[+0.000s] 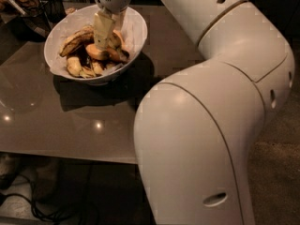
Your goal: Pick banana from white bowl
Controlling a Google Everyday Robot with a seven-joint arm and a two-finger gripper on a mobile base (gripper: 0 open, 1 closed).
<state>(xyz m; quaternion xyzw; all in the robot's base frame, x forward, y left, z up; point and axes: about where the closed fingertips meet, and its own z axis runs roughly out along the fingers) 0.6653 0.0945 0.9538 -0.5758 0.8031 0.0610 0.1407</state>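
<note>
We see the gripper [99,47] lowered straight down into the white bowl [137,29], its tip at the fruit pile, a posture that suits a top-down grab. It is partly open, neither fully released nor clenched. The banana [75,40] lies along the upper left of the pile inside the bowl, just beside the gripper, which sits more over the shorter orange fruits [111,54] than over it. We judge these crowded neighbours the main obstacle, together with the bowl's sloping wall. The bowl rests near the far left corner of the desk [70,121]. The bulky white arm [211,125] fills the right foreground, and a dark container [54,6] stands behind the bowl.
</note>
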